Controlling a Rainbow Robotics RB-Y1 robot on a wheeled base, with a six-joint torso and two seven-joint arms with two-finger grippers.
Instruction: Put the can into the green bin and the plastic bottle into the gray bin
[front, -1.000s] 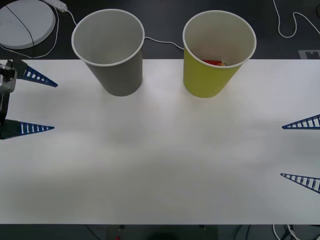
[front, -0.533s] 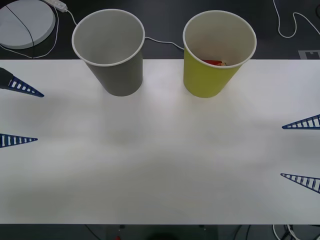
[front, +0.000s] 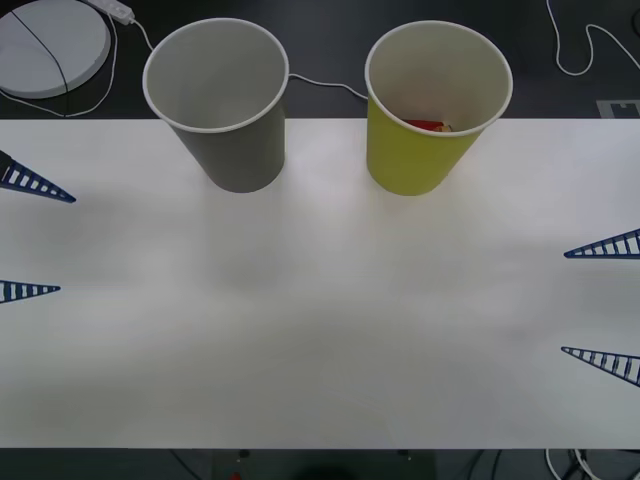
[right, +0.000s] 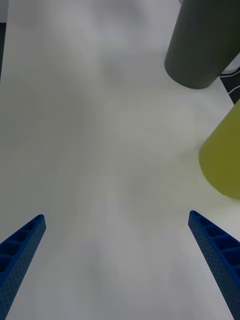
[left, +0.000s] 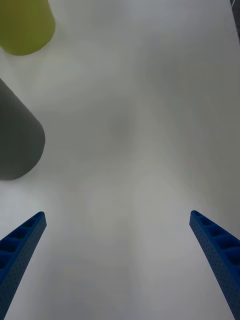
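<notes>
Nearest the robot lies the white table, its near half bare. At its left edge the left gripper hovers with its two blue ribbed fingers spread wide, holding nothing; at the right edge the right gripper hangs likewise, fingers wide apart and empty. Both point inward across the table toward each other.

Farther back, at the table's far edge, stand the two bins, upright and apart. The gray bin is on the left, mouth up, its pale inside showing nothing in the front view. The green bin is on the right, also mouth up. Inside it, low against the near wall, a small patch of red-orange with a glint of metal shows: the can. So little of it clears the rim that its long axis and the way it points cannot be told.

The front view looks down into both bins. The wrist views see them from the side instead: the right wrist view shows the outer walls of the gray bin and green bin, and the left wrist view the gray bin and green bin, with no view inside.

Beyond the table, on the dark floor, lie a round white disc and white cables.
</notes>
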